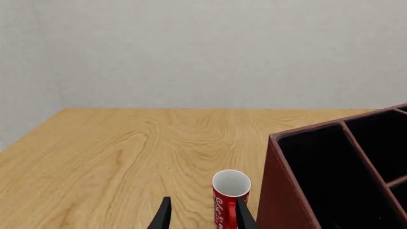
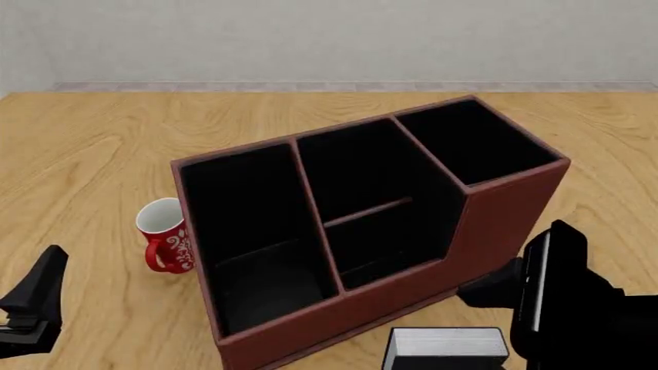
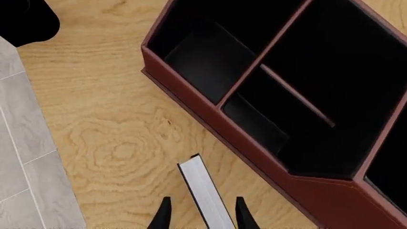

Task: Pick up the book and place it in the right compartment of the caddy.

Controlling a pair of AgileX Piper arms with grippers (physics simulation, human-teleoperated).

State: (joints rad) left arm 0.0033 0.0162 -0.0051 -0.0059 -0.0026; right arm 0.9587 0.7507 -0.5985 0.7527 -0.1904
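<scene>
With the book [image 3: 205, 193] between its two open fingers, the right claw [image 3: 201, 214] is not yet pinching it at the near right of the counter [image 2: 92, 146], just in front of the caddy [image 2: 494, 223]. In the front view the book [image 2: 448, 343] is showing its white page edge, low and near the caddy's front wall.

The left claw [image 1: 201, 214] is sitting with its fingers spread and nothing between them, at the near left beside the red mug [image 2: 165, 235], which is standing just left of the caddy.

The right compartment [image 2: 468, 142] is the narrow, tall-walled one at the far right end, and the book is not in it yet. I think the book is only about as wide as that slot, so if it is going in crooked, it could be catching on the rim or the divider. A weak pinch on the thin covers could let it slip.

The counter is light wood with swirly grain. A plain pale wall is standing behind it, and grey floor tiles are showing past the near edge.
</scene>
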